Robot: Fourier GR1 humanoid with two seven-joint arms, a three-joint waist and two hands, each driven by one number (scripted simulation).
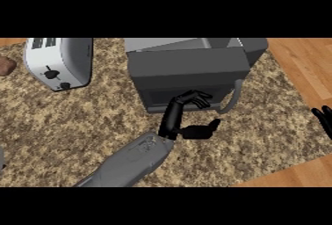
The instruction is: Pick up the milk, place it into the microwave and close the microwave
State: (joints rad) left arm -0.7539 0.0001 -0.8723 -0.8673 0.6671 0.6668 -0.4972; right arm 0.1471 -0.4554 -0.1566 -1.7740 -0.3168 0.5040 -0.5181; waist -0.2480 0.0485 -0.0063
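The dark grey microwave (188,66) stands at the top centre, its door face turned toward me and its curved handle (236,96) at the right. The door looks still partly open. My left hand (188,115) reaches up from the lower left. Its relaxed fingers (194,98) touch the door's window and its thumb (209,127) sticks out to the right, holding nothing. My right hand (322,117) rests open at the right edge, fingers up. No milk is visible; the door hides the microwave's inside.
A white toaster (58,61) stands at the upper left of the speckled counter (77,127). A brown object (5,65) pokes in at the left edge. Wooden floor (304,66) lies beyond the counter's right edge.
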